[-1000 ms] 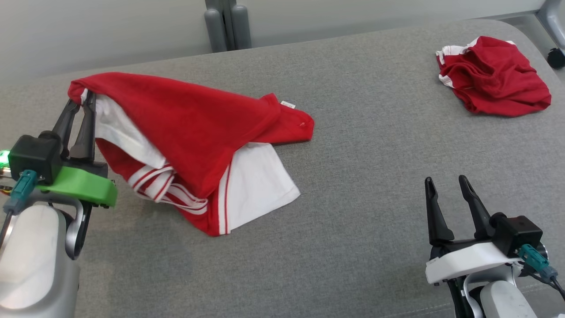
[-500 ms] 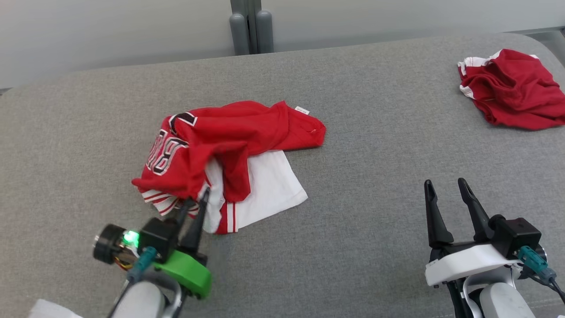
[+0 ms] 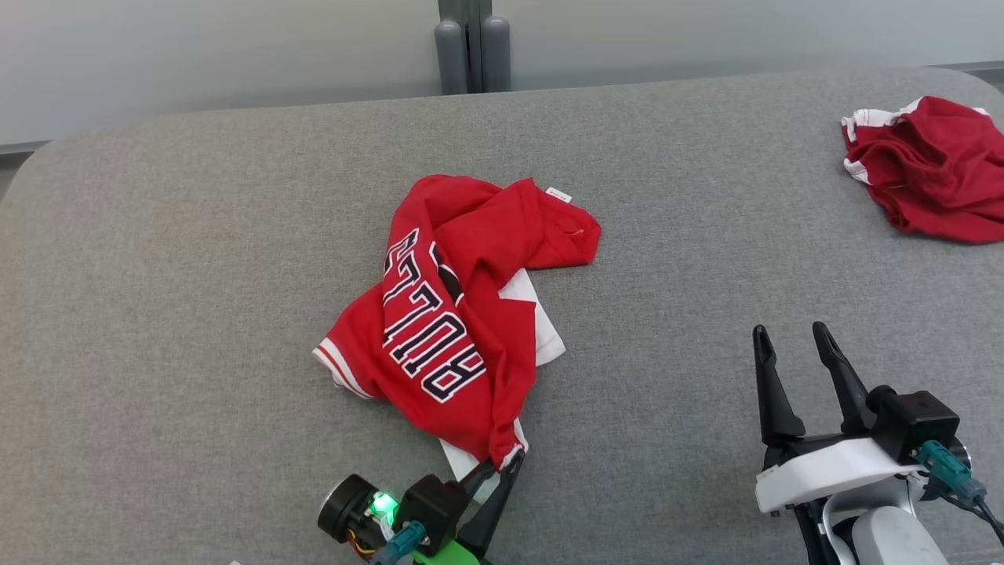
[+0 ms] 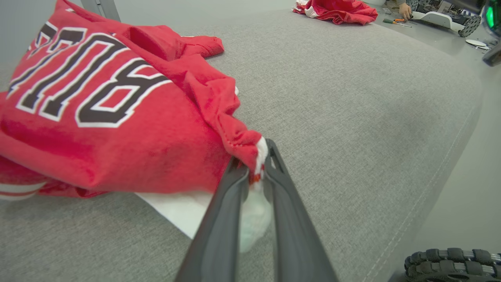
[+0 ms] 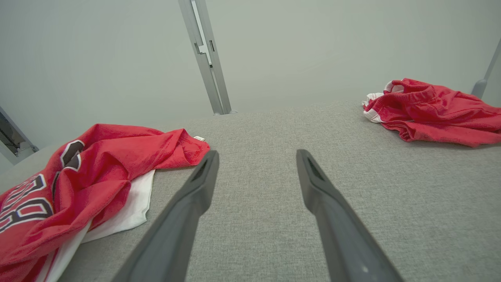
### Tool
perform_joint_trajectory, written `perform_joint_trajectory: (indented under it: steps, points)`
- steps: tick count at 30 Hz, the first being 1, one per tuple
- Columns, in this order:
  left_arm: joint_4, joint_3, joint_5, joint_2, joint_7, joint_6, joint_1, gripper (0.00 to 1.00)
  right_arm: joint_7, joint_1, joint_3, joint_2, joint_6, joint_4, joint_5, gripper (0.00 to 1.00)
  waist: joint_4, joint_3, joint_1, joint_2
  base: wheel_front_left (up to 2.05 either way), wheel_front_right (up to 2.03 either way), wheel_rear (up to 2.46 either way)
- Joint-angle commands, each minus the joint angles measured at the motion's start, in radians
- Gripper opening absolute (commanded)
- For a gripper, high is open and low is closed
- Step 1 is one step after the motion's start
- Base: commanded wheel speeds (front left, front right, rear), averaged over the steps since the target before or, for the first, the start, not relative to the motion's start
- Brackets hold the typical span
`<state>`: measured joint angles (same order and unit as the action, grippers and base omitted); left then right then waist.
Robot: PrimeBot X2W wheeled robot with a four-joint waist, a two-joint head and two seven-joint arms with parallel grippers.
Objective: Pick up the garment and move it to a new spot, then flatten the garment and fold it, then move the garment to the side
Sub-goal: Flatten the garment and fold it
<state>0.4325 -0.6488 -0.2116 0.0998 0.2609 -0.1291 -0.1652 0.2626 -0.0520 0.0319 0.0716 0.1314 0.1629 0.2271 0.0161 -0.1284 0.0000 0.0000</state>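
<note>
Tightly, left fingers (image 4: 221, 219) nearly closed, pinching garment (image 4: 156, 156)

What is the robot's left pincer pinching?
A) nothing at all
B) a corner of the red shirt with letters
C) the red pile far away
B: the left pincer is shut on a corner of the shirt, with cloth bunched between its fingers.
</note>
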Motion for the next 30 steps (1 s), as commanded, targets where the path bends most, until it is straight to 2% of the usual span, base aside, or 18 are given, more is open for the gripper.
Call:
perform_joint_trajectory:
  steps: [1,2,7,13,23,30]
  points:
    - [-0.006,-0.005,-0.011,0.0,0.005,-0.002,-0.013,0.26,0.003,0.006,-0.003,0.002,-0.002,0.002,0.003,1.0,-0.004,0.0,0.0,0.0,0.0,0.0,0.0]
    - [-0.017,-0.007,-0.011,-0.002,0.005,-0.002,-0.017,1.0,0.003,0.006,-0.004,0.002,-0.002,0.002,0.003,1.0,-0.007,0.0,0.0,0.0,0.0,0.0,0.0]
    - [-0.102,0.033,0.0,0.008,0.004,0.007,-0.019,1.0,0.003,0.012,-0.009,0.004,-0.002,0.006,0.003,1.0,-0.019,0.008,0.0,0.0,0.0,0.0,0.0]
    - [-0.237,0.131,0.005,0.023,0.004,0.038,0.004,1.0,0.003,0.013,-0.005,0.006,-0.002,0.013,0.003,1.0,-0.031,0.023,0.0,0.0,0.0,0.0,0.0]
    - [-0.311,0.414,-0.014,0.052,0.003,0.11,0.072,1.0,0.003,0.022,0.003,0.013,-0.002,0.022,0.007,1.0,-0.02,0.043,0.0,0.0,0.0,0.0,0.0]
    - [-0.284,0.565,0.008,0.042,0.003,0.085,0.111,1.0,0.003,0.029,0.001,0.018,-0.002,0.03,0.007,1.0,-0.025,0.055,0.0,0.0,0.0,0.0,0.0]
